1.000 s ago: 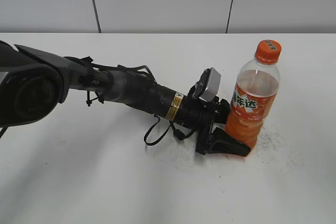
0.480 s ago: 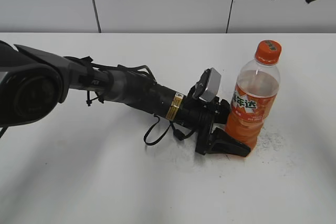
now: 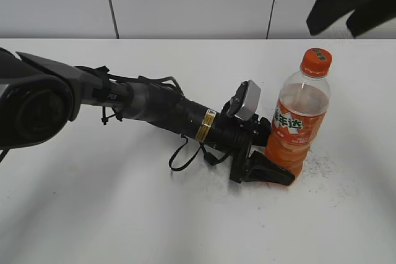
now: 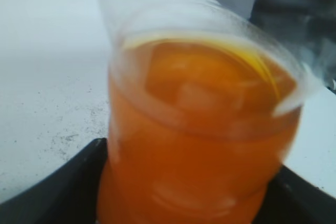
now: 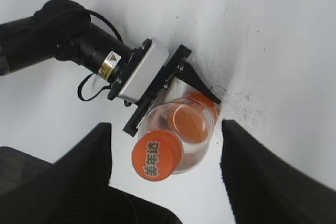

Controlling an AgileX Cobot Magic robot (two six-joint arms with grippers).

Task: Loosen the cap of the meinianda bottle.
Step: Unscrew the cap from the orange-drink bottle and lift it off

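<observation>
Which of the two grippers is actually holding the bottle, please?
The left gripper, clamped low on the meinianda bottle; the right gripper hangs open above the cap.

The clear plastic soda bottle (image 3: 299, 122) stands upright on the white worktop (image 3: 124, 214), right of centre in the exterior view. Orange drink fills it to roughly the shoulder, and an orange label with white characters wraps its middle. The left tool (image 3: 270, 168) clasps its lower body. The small round orange plastic screw cap (image 3: 316, 60) sits on the neck, printed mark facing up.
</observation>
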